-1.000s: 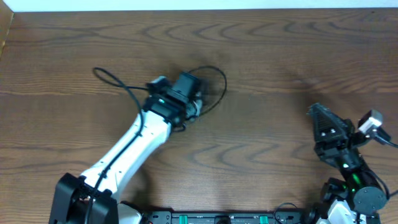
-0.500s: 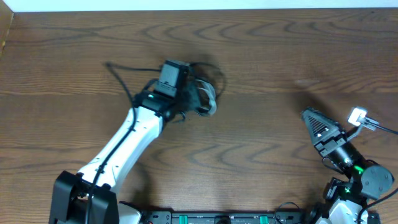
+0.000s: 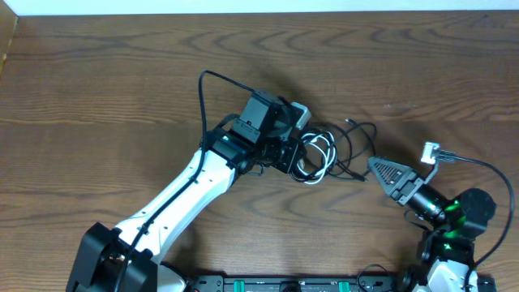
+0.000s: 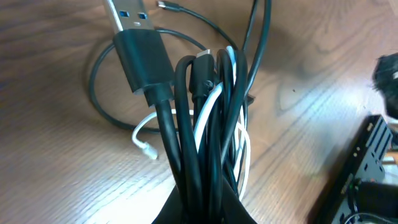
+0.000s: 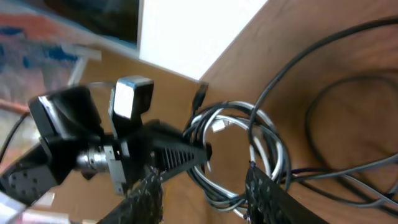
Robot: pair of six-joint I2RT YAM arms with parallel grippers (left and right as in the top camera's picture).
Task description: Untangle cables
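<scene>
The left claw [image 3: 297, 154] pinches the cables [image 4: 208, 112], bunched and knotted, well above the desk [image 3: 122, 65]; the right claw [image 5: 205, 179], at 4 o'clock, gapes empty; untangling barely begun.

We see the table [image 3: 97, 73] from straight above in the overhead view, from afar, with both arms entering at its lower edge; the left wrist view sits very near, looking out past its own fingers [image 4: 166, 216] onto the cables [image 4: 205, 124] pinched between them; the right wrist view looks, tilted, between its fingers [image 5: 270, 193] at the same cables just ahead, the left gripper [image 5: 202, 152] beyond; all three views share those cables.
</scene>
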